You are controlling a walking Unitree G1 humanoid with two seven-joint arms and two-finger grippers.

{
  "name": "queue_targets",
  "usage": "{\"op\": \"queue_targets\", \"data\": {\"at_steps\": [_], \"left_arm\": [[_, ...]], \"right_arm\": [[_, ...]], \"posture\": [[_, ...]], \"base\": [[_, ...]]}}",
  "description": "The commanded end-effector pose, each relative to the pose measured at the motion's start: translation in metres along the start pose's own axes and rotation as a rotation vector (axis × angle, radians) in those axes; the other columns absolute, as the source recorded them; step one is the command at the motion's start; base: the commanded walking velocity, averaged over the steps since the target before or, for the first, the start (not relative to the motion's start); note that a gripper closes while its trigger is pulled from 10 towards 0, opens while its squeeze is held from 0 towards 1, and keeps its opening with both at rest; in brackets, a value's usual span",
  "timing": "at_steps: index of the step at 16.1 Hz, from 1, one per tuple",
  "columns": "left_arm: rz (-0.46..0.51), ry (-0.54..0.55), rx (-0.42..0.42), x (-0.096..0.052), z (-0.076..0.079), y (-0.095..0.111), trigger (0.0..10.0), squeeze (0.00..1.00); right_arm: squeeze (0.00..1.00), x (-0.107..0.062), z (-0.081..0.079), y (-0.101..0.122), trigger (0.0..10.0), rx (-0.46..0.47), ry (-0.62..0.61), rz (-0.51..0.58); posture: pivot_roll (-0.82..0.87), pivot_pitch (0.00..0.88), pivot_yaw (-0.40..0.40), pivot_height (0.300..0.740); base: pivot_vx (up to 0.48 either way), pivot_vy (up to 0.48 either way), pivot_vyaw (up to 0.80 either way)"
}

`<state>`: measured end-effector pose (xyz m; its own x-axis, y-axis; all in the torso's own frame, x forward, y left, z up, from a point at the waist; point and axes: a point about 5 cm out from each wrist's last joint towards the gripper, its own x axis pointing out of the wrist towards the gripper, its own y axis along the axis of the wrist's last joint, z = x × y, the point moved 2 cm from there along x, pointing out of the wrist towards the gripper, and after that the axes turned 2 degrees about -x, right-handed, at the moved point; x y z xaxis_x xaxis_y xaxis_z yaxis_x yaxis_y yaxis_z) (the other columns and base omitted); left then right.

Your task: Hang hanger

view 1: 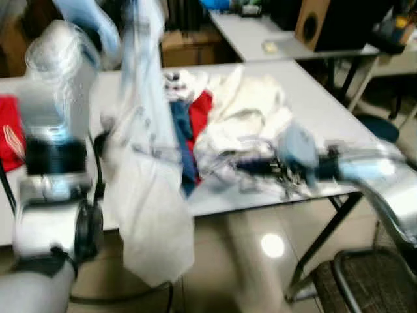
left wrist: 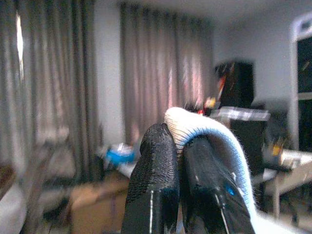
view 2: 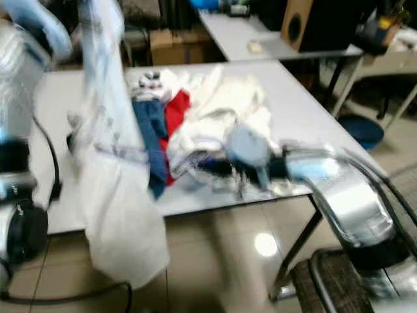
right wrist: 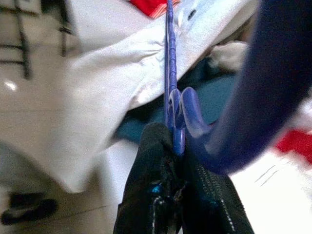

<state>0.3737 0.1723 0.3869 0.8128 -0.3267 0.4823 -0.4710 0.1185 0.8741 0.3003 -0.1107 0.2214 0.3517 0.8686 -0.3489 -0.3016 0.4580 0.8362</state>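
Left gripper [left wrist: 178, 161] pinches white garment [view 1: 153, 215] aloft at left, letting it drape; right gripper [right wrist: 178, 161], clamped on blue hanger [right wrist: 170, 87], reaches over table [view 1: 313, 111] for insertion.

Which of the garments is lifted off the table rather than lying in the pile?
The white garment, pinched at its collar by the left gripper and hanging past the table edge; the red, blue and cream clothes lie heaped.

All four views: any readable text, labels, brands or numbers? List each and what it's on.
None is readable.
Both head views are motion-blurred: nothing legible on the clothes pile, the white table or the speaker box.
Left wrist view: left gripper shut on the white garment, no print visible.
Right wrist view: right gripper shut on the blue hanger, no marking visible.
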Motion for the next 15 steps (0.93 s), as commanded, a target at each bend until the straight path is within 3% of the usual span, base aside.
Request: {"op": "queue_targets", "data": {"at_steps": [1,2,3,4,5,7,8,9,10,11,13,14,15], "left_arm": [[0.090,-0.033,-0.013,0.001,0.002,0.030,10.0,0.00],[0.136,-0.070,-0.040,0.002,0.008,0.045,10.0,0.00],[0.155,-0.088,-0.052,0.002,0.012,0.051,10.0,0.00],[0.181,-0.108,-0.060,0.002,0.016,0.060,10.0,0.00],[0.202,-0.114,-0.069,0.002,0.017,0.066,10.0,0.00],[0.249,-0.117,-0.095,0.000,0.016,0.079,10.0,0.00],[0.306,-0.114,-0.125,-0.005,0.012,0.097,10.0,0.00],[0.330,-0.098,-0.135,-0.009,0.005,0.105,10.0,0.00],[0.283,-0.062,-0.131,-0.011,-0.001,0.092,10.0,0.00],[0.258,-0.044,-0.128,-0.012,-0.003,0.084,10.0,0.00],[0.101,-0.017,-0.143,-0.015,0.009,0.031,10.0,0.00],[0.075,-0.017,-0.146,-0.016,0.013,0.023,10.0,0.00],[-0.060,-0.039,-0.126,-0.024,0.027,-0.015,10.0,0.00]], "right_arm": [[0.00,0.003,0.024,0.004,10.0,-0.065,-0.097,-0.026],[0.00,0.002,0.057,0.012,10.0,-0.110,-0.249,-0.039],[0.00,-0.001,0.078,0.018,10.0,-0.130,-0.358,-0.039],[0.00,-0.016,0.116,0.035,10.0,-0.156,-0.576,-0.014],[0.00,-0.033,0.140,0.051,10.0,-0.181,-0.744,0.016],[0.00,-0.069,0.172,0.085,10.0,-0.250,-1.012,0.104],[0.00,-0.103,0.185,0.123,10.0,-0.315,-1.180,0.265],[0.00,-0.108,0.186,0.136,10.0,-0.343,-1.157,0.324],[0.00,-0.079,0.179,0.112,10.0,-0.338,-0.977,0.233],[0.00,-0.067,0.174,0.099,10.0,-0.338,-0.909,0.186],[0.00,-0.024,0.136,0.028,10.0,-0.324,-0.603,0.021],[0.00,-0.021,0.129,0.019,10.0,-0.320,-0.562,0.010],[0.00,-0.020,0.107,-0.007,10.0,-0.284,-0.466,-0.025]], "posture": [[-0.10,0.000,0.016,0.740],[-0.10,0.000,0.012,0.740],[-0.10,0.000,0.012,0.740],[-0.10,0.000,0.006,0.740],[-0.09,0.000,0.001,0.740],[-0.09,0.000,-0.002,0.740],[-0.10,0.000,-0.003,0.740],[-0.11,0.000,0.002,0.740],[-0.11,0.000,0.005,0.740],[-0.11,0.000,0.005,0.740],[-0.12,0.000,0.011,0.740],[-0.12,0.000,0.011,0.740],[-0.12,0.000,0.018,0.740]], "base": [[0.345,0.000,0.00],[0.345,0.000,0.00],[0.341,0.000,0.00],[0.345,0.000,0.00],[0.341,0.000,0.00],[0.345,0.000,0.00],[0.345,0.000,0.00],[0.349,0.000,0.00],[0.345,0.000,0.00],[0.345,0.000,0.00],[0.319,0.000,0.00],[0.307,0.000,0.00],[0.000,0.000,0.00]]}}
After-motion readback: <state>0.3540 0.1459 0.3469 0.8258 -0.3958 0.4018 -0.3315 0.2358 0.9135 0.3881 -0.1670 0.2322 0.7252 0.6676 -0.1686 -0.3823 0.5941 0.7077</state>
